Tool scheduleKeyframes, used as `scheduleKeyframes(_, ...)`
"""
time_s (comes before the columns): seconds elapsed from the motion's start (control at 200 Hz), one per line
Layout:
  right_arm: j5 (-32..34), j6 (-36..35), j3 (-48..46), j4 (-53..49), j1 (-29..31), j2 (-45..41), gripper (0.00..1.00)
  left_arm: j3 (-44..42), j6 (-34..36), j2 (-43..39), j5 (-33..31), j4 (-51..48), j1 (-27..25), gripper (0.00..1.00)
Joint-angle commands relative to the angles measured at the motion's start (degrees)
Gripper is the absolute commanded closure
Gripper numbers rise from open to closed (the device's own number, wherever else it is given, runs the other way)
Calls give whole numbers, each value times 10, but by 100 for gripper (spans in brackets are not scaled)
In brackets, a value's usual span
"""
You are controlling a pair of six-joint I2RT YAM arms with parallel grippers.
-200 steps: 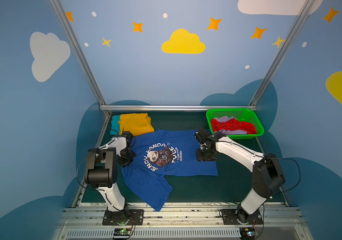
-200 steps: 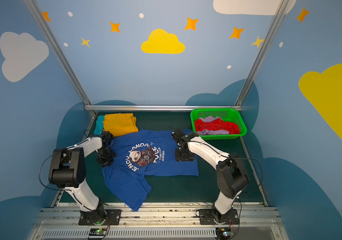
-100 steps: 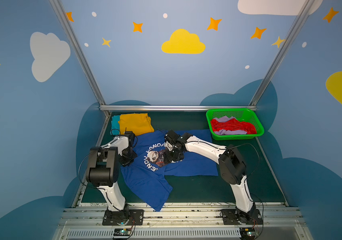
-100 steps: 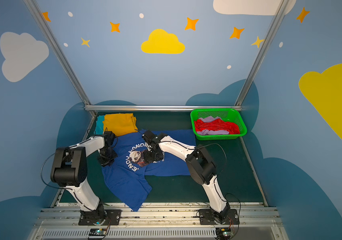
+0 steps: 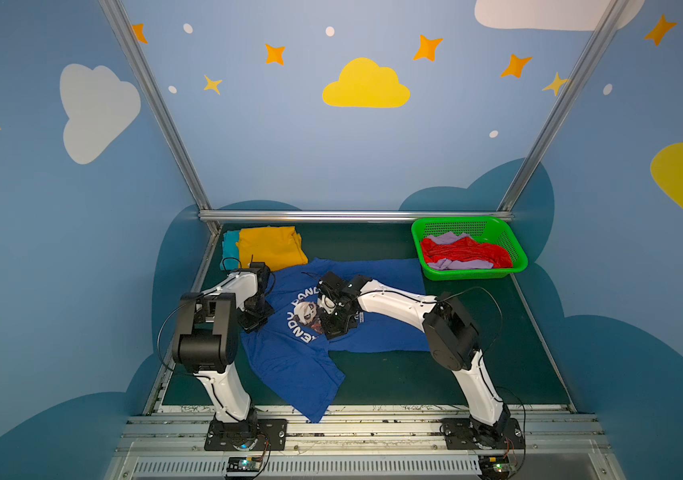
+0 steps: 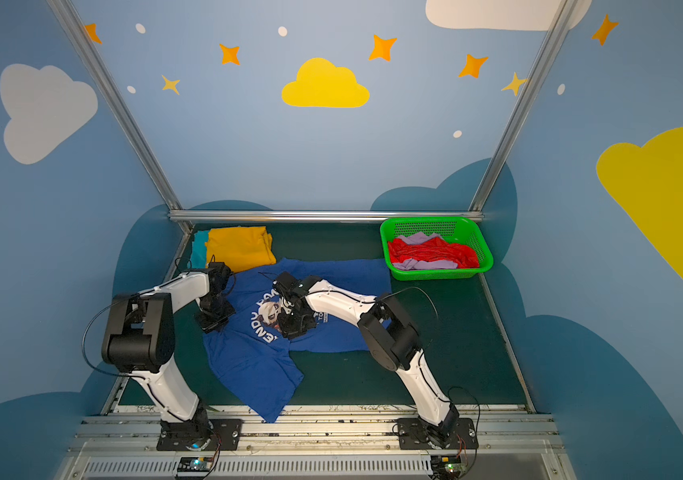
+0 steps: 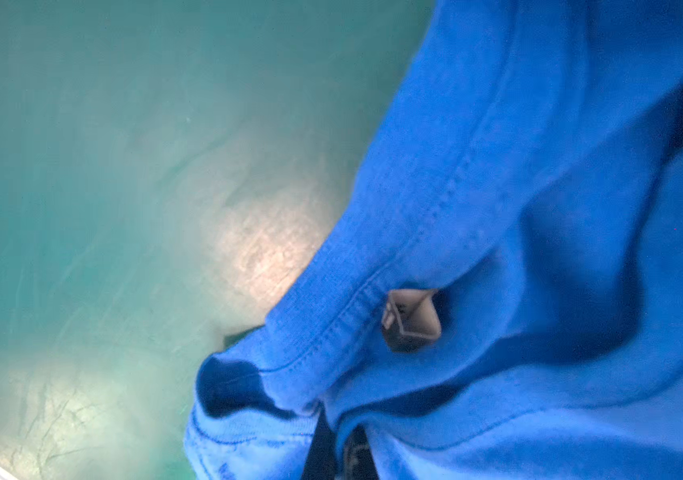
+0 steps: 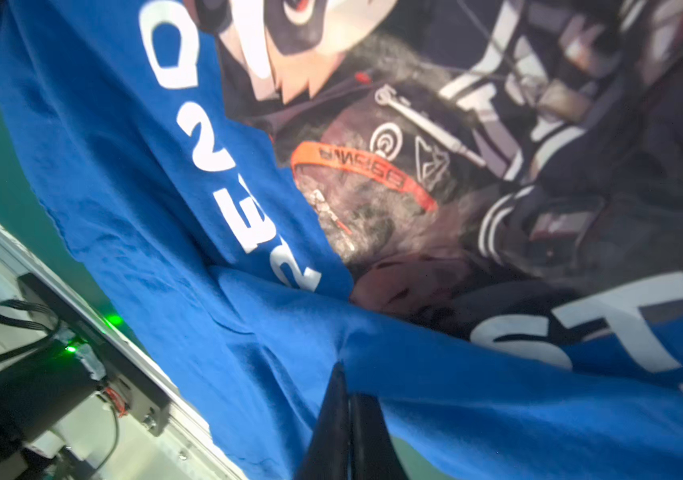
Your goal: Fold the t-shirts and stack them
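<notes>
Green mat [image 5: 414, 382] is overlaid by a blue tee [image 5: 294, 365]: collar clamped in left gripper [image 7: 337, 440], fold clamped in right gripper [image 8: 346, 399], print [image 8: 393, 187] just beyond.

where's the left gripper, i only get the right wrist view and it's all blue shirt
observer: The left gripper is shut on the left edge of the blue t-shirt, which is spread on the table.
operator: anything folded already
observer: A yellow t-shirt lies folded on top of a teal t-shirt in the back left corner.
operator: what's waiting
observer: A red t-shirt and a lilac t-shirt lie crumpled in the green basket, back right.
</notes>
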Motion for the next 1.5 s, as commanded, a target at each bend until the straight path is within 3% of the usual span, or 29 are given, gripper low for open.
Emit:
scheduleKeyframes(0.0,29,-21,-29,-26,31,-71,100,7,-5,31,13,44,0,95)
scheduleKeyframes(0.185,82,-82,-77,-80,148,-137,100,26,-4,37,20,44,0,95)
scheduleKeyframes(0.351,40,-102,-48,-91,231,-86,100,33,-1,41,17,44,2,95)
scheduleKeyframes(0.466,71,-125,20,-145,250,-38,60,36,1,45,19,43,4,95)
scheduleKeyframes(0.556,67,-119,-1,-129,235,-62,42,38,2,47,22,43,4,95)
scheduleKeyframes(0.621,64,-104,-35,-116,210,-99,35,40,2,47,23,42,2,95)
scheduleKeyframes(0.776,86,-8,-149,-114,109,-215,36,45,5,46,25,40,1,94)
scheduleKeyframes(0.886,102,61,-232,-153,22,-253,57,51,5,47,25,36,-3,93)
scheduleKeyframes(0.952,122,80,-272,-164,-17,-260,64,53,4,42,22,30,-8,86)
scheduleKeyframes(1.012,126,81,-292,-164,-47,-261,75,54,0,30,14,23,-13,82)
scheduleKeyframes(1.097,144,74,-296,-155,-73,-255,85,53,-3,2,1,15,-19,85)
scheduleKeyframes(1.147,138,67,-292,-149,-86,-242,82,53,-5,-13,-3,9,-19,85)
scheduleKeyframes(1.217,129,57,-282,-148,-97,-222,61,53,-5,-28,-8,0,-20,85)
scheduleKeyframes(1.267,126,54,-276,-150,-98,-211,53,52,-5,-36,-12,-4,-19,85)
scheduleKeyframes(1.497,103,47,-285,-135,-98,-189,48,39,-9,-44,-14,-4,-20,85)
